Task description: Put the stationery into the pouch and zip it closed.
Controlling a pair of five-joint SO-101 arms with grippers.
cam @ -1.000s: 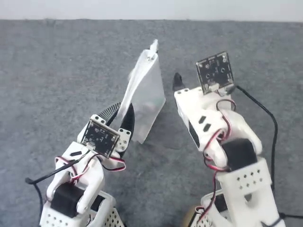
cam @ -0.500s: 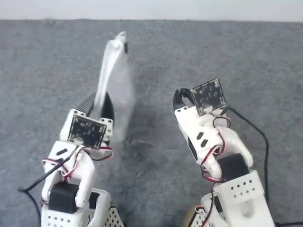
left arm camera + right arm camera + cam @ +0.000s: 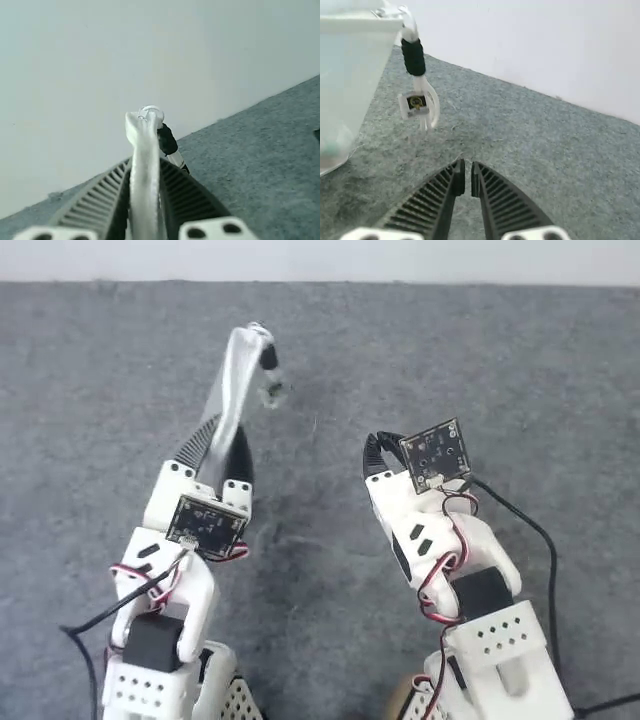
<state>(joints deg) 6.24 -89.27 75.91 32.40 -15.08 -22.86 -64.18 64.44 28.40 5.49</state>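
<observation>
the left tool (image 3: 222, 440) is clamped on the lower end of the pouch (image 3: 235, 370). over the last second it has swung the pouch from the middle toward its own side, so the pouch is now held up edge-on to the high camera, not broadside between the arms. the right tool (image 3: 374, 448) has drawn back over the table (image 3: 520, 360), its fingers nearly closed on nothing. the zip pull (image 3: 420, 102) dangles free from the pouch's top corner (i cannot tell whether the zip is fully shut). my reading: either the closing is done or the right arm must come back for the pull.
</observation>
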